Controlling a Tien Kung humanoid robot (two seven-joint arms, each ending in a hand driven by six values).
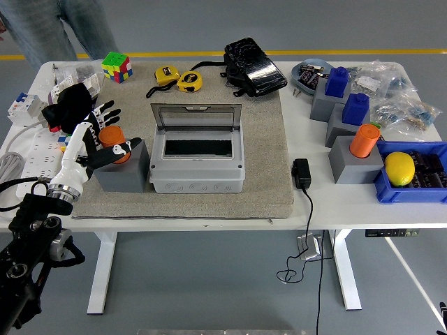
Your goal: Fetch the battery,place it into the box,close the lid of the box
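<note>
While the left hand [98, 132] reaches in from the lower left over the grey mat [269, 157], its fingers [119, 150] are open on either side of the orange battery [112, 139], which stands upright in a grey holder block [126, 171] at the mat's left side. Thumb crosses the battery's front, other fingers behind it; battery is not lifted clear, its base is inside the block. Right hand's fingertips just show at the pic's bottom right corner.

Just right of the block, nearly touching, sits the grey box [197, 164], w/ its clear lid [196, 115] swung up and back on the far edge, dark cavity exposed, nothing visible inside.

On the far part of the mat: two yellow tape measures [179, 79], a black pouch [254, 66] and a colour cube [116, 67] near the far-left corner. A black cloth-like lump [68, 105] lies behind the hand, next to white electrical parts [24, 108] at the worktop's [314, 202] left edge.

Right side: a second orange battery [364, 140] in its own grey block, two blue caps [346, 94] on grey blocks behind it, plastic bags of small parts [401, 105], and a blue bin [412, 185] holding a yellow lemon-like object [399, 168]. A black adapter [301, 173] lies by the mat's right edge, its cable hanging off the front.

A person's legs [59, 28] in jeans stand at the far-left corner; no hands of theirs visible.
</note>
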